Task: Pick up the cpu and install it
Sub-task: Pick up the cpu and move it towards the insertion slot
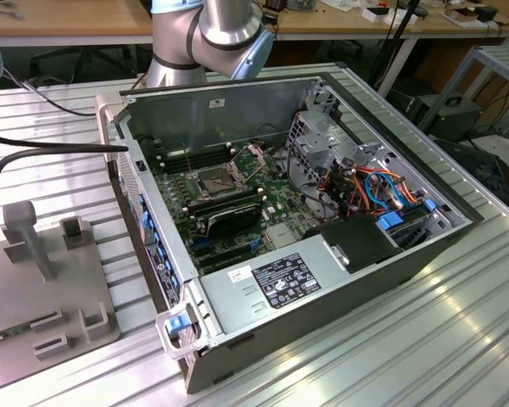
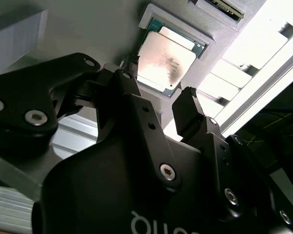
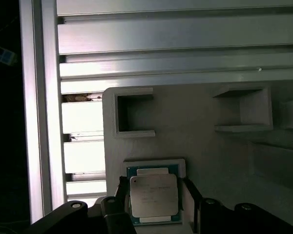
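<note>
The gripper [image 2: 157,85] is seen closest in the second wrist view, with its two black fingers [image 2: 136,105] spread apart and nothing held between them. Grey plate is seen through the gap between the fingertips. In the first wrist view the fingertips are placed one at each side of the cpu [image 3: 154,196]; whether it is touched by them cannot be told.

The cpu [image 2: 167,61] is seated flat in a shallow square recess of a grey fixture plate [image 3: 195,126], with its metal lid turned up and its green edge shown around the lid. Beyond the recess, two open rectangular pockets [image 3: 134,114] are formed in the same plate. The plate is laid on a ribbed aluminium table [image 3: 185,44], whose slats are seen past the plate's edge.

In the exterior view the fixture plate [image 1: 68,288] is found at the exterior view's left, near the front, with several upright holders raised from it. Just beside it, toward the exterior view's right, an open computer case [image 1: 212,110] is laid on its side on the table [image 1: 365,356]. A power supply [image 1: 280,280] is mounted at the near end of the case. Behind it the motherboard [image 1: 229,195] is exposed, with a socket [image 1: 212,180] near its middle. Orange and blue cables [image 1: 382,182] are bundled toward the exterior view's right. Farther back, the silver and blue robot arm [image 1: 220,30] is seen above the case, and wooden benches [image 1: 68,17] are lined up behind it.
</note>
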`<state>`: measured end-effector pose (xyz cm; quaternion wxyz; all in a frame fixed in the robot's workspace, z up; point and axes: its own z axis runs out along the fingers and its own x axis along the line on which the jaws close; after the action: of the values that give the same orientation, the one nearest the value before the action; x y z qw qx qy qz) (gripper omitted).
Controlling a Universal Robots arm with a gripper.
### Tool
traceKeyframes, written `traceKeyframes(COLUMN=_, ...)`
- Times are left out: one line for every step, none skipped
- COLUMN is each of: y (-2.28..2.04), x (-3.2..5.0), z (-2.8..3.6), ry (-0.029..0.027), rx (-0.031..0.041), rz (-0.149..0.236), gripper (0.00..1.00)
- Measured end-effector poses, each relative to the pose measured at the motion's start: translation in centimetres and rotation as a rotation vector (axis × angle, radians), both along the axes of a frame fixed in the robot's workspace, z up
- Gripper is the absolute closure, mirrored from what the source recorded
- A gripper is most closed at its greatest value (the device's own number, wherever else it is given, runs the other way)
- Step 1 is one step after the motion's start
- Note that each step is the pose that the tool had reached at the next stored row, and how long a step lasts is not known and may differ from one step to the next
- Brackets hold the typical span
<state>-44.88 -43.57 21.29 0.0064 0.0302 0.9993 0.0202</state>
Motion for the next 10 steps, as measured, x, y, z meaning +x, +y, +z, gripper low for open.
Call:
traceKeyframes(y=0.0, x=0.0, z=0.0, ry=0.0001, rx=-0.0002, rz=0.0, gripper=0.44)
traceKeyframes(y=0.0, x=-0.01, z=-0.01, ry=0.0001, rx=-0.0003, rz=0.0, gripper=0.44)
traceKeyframes(y=0.0, x=-0.01, z=-0.01, ry=0.0001, rx=-0.0003, rz=0.0, gripper=0.44)
traceKeyframes(y=0.0, x=-0.01, z=-0.01, ry=0.0, rx=-0.0002, rz=0.0, gripper=0.44)
traceKeyframes(y=0.0, x=-0.01, z=-0.01, ry=0.0, rx=-0.0002, rz=0.0, gripper=0.44)
traceKeyframes(y=0.0, x=-0.01, z=-0.02, ry=0.0006, rx=-0.0002, rz=0.0, gripper=0.44)
traceKeyframes(y=0.01, x=-0.01, z=-0.05, ry=0.0084, rx=-0.0002, rz=0.0, gripper=0.44)
traceKeyframes(y=0.01, x=-0.01, z=-0.06, ry=0.0141, rx=-0.0002, rz=0.0, gripper=0.44)
traceKeyframes(y=0.01, x=-0.01, z=-0.07, ry=0.0193, rx=-0.0001, rz=0.0, gripper=0.44)
traceKeyframes(y=0.01, x=-0.01, z=-0.07, ry=0.0202, rx=-0.0002, rz=0.0, gripper=0.44)
